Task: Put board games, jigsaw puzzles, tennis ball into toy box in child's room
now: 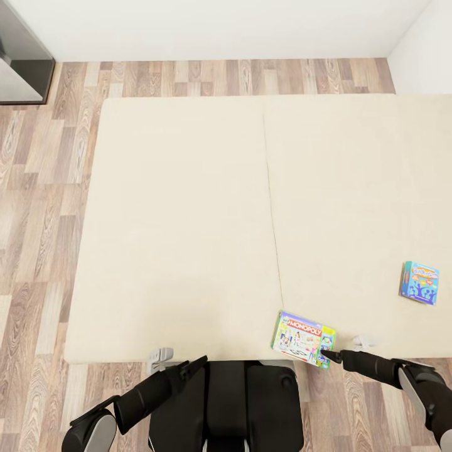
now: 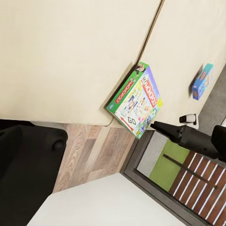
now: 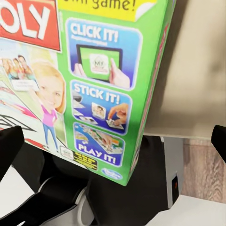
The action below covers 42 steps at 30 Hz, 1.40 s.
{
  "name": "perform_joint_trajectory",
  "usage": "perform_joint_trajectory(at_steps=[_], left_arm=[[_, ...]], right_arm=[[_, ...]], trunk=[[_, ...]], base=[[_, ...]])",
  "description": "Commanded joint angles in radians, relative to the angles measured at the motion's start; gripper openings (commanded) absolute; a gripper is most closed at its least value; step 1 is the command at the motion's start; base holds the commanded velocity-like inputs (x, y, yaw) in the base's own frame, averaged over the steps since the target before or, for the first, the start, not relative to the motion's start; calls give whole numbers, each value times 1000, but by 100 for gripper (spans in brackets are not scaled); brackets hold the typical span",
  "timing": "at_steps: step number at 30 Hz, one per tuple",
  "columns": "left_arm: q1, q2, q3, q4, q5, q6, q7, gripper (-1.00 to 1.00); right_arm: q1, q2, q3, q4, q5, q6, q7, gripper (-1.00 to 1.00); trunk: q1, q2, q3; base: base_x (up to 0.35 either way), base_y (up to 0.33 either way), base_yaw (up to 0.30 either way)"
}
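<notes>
MONOPOLY box point(image 1: 304, 339) flat, glossy (green edge) | beige mattress point(image 1: 188, 226) smooth | right gripper point(image 1: 331, 356) spread, grasping nothing

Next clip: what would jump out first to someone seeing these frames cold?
The wide beige bed dominates the head view, bare except for two toys. A MONOPOLY box lies at the near edge with its corner overhanging, and the right gripper has its open fingers right at that corner. A smaller blue board game lies farther toward the right edge of the mattress, untouched.
</notes>
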Motion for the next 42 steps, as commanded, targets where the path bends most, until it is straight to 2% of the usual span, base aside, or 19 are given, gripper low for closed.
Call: perform_joint_trajectory(at_steps=[1, 42], left_arm=[[0, 0, 1, -1, 5, 7, 0, 100], [0, 0, 1, -1, 5, 7, 2, 100]], right_arm=[[0, 0, -1, 0, -9, 9, 1, 100], [-3, 2, -6, 5, -9, 6, -10, 100]], trunk=[[1, -1, -1], [1, -1, -1]], base=[[0, 0, 0], [0, 0, 0]])
